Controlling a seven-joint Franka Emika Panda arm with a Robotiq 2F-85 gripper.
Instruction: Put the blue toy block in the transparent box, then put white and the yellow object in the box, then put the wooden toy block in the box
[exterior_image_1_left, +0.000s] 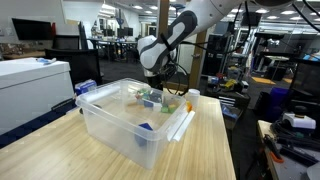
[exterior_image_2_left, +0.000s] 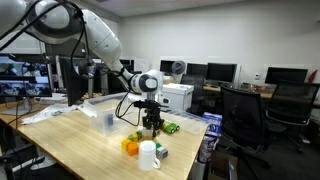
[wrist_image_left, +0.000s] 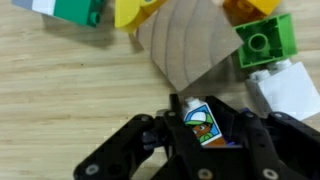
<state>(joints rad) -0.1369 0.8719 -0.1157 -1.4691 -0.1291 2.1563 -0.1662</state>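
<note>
The transparent box (exterior_image_1_left: 112, 125) stands mid-table. The blue toy block (exterior_image_1_left: 146, 127) lies inside it near the front wall. My gripper (wrist_image_left: 203, 128) is low over the table just behind the box in an exterior view (exterior_image_1_left: 155, 88) and is shut on a small white block with a cartoon picture (wrist_image_left: 200, 122). The wooden toy block (wrist_image_left: 185, 45), tan and square, lies just ahead of the fingers. A bright yellow piece (wrist_image_left: 135, 12) lies beyond it at the frame's top edge; I cannot tell whether it has white on it.
A green block (wrist_image_left: 265, 40), a plain white block (wrist_image_left: 290, 90) and an orange piece (wrist_image_left: 250, 8) lie close by the wooden block. A white cup-like item (exterior_image_2_left: 148, 155) and yellow-orange blocks (exterior_image_2_left: 130, 146) sit near the table edge. Office chairs and desks surround the table.
</note>
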